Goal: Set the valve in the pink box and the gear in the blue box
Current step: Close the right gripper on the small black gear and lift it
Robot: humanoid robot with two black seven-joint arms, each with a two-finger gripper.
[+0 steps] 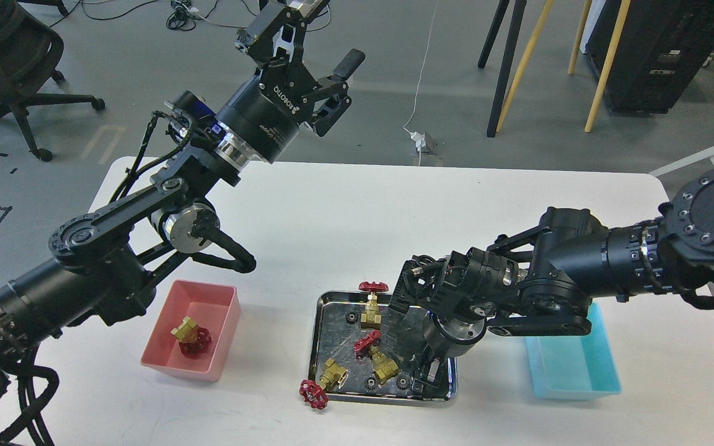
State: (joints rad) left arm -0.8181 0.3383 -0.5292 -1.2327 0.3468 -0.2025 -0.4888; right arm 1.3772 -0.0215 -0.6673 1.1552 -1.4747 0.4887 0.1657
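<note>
One gear just left of the lowered right hand.

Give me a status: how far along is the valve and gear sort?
Done: one valve lies in the pink box. In hand: the right pincer is down in the steel tray, near its gears; I cannot tell what it is gripping, if anything. The left pincer is raised, open and empty. Left: three valves at the tray, one hanging over its edge. The blue box shows nothing inside, though the arm hides part of it.
</note>
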